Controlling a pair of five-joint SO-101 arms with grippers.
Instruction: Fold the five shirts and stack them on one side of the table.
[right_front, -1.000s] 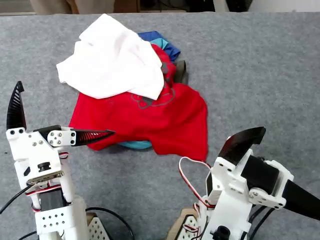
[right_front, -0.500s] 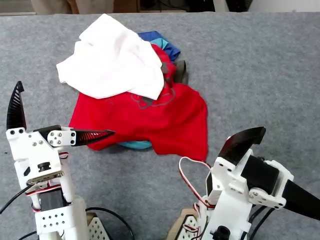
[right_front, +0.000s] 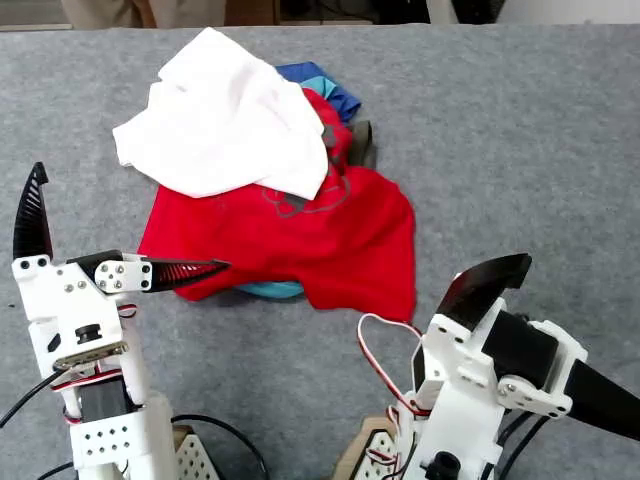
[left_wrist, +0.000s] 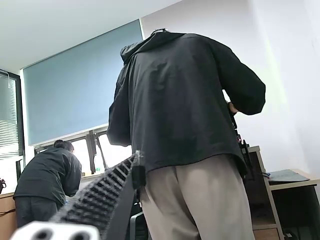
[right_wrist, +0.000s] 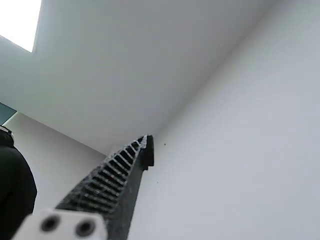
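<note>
Looking down, you have a grey felt table (right_front: 520, 150) with the shirts heaped unfolded toward its far side: a white shirt (right_front: 230, 125) on top, a red shirt (right_front: 300, 240) spread beneath, and a blue shirt (right_front: 325, 85) peeking out behind. At the near edge, the left gripper (right_front: 131, 215) and right gripper (right_front: 580, 345) are apart from the pile — jaws spread wide, holding nothing. The wrist views show a blue blind (left_wrist: 70, 90) and a white ceiling (right_wrist: 125, 60).

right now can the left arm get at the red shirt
Probably yes: the left gripper is open, though raised high and pointing away from the red shirt, with nothing in between.
</note>
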